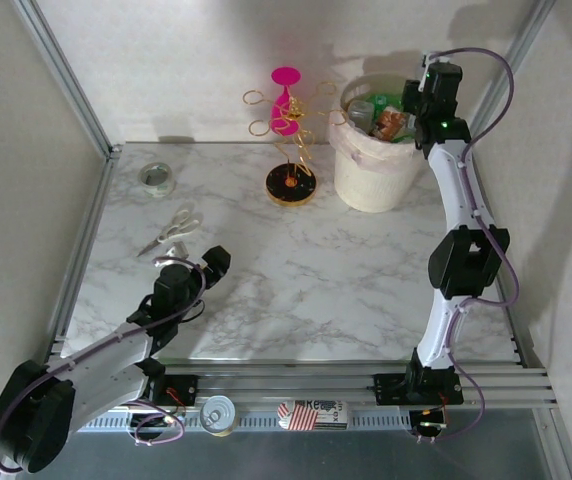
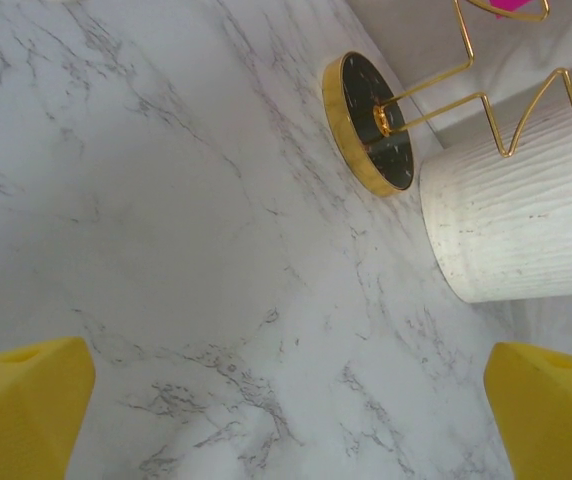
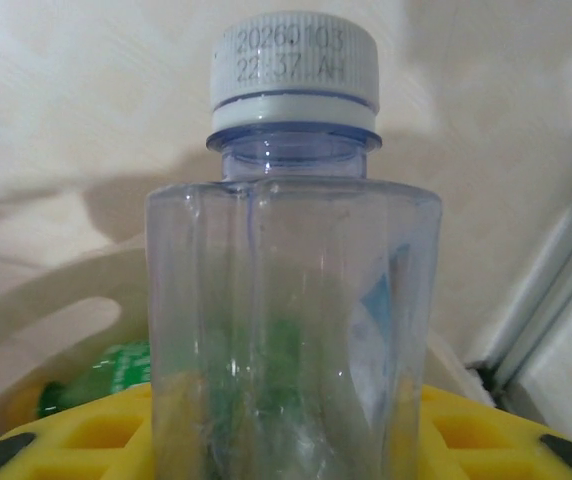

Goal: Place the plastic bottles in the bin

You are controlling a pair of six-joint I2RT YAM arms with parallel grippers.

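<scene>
A clear plastic bottle [image 3: 291, 330] with a white cap [image 3: 294, 70] stands upright between the yellow fingers [image 3: 86, 440] of my right gripper [image 3: 291, 445], which is shut on it. In the top view that gripper [image 1: 413, 100] hangs over the far right rim of the cream-white bin [image 1: 371, 180]. Several bottles [image 1: 381, 118] lie inside the bin, and a green one [image 3: 106, 370] shows behind the held bottle. My left gripper [image 1: 216, 262] sits low over the table at the near left. Its jaws [image 2: 286, 420] are wide open over bare marble, with nothing between the yellow fingers [image 2: 21, 400].
A gold wire stand with a pink top stands on its round base [image 1: 291, 185] left of the bin. Scissors [image 1: 171, 232] and a clear tape roll [image 1: 156, 178] lie at the left. A tin can [image 1: 218, 413] and a red-white packet [image 1: 311, 413] rest on the front rail.
</scene>
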